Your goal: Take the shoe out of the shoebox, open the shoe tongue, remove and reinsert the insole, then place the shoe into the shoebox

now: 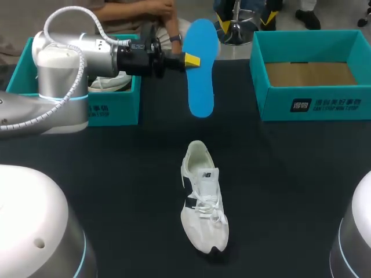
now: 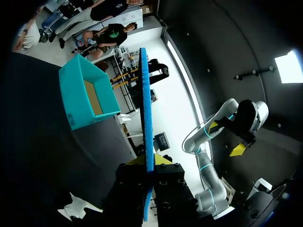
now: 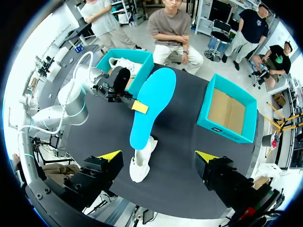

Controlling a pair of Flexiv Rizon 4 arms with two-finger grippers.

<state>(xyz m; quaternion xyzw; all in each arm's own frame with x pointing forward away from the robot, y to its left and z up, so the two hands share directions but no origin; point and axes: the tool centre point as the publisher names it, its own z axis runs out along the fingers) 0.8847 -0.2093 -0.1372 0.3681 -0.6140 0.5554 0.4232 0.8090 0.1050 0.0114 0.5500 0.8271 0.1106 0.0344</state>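
My left gripper (image 1: 192, 60) pinches the insole (image 1: 202, 87) aloft, removal done; right gripper (image 3: 158, 156) gapes wide; next, I judge, toe-first back into the shoe (image 1: 203, 200).

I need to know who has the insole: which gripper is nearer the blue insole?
Left. The left gripper is shut on the blue insole. The right gripper is open and apart from it, with the insole out ahead of it.
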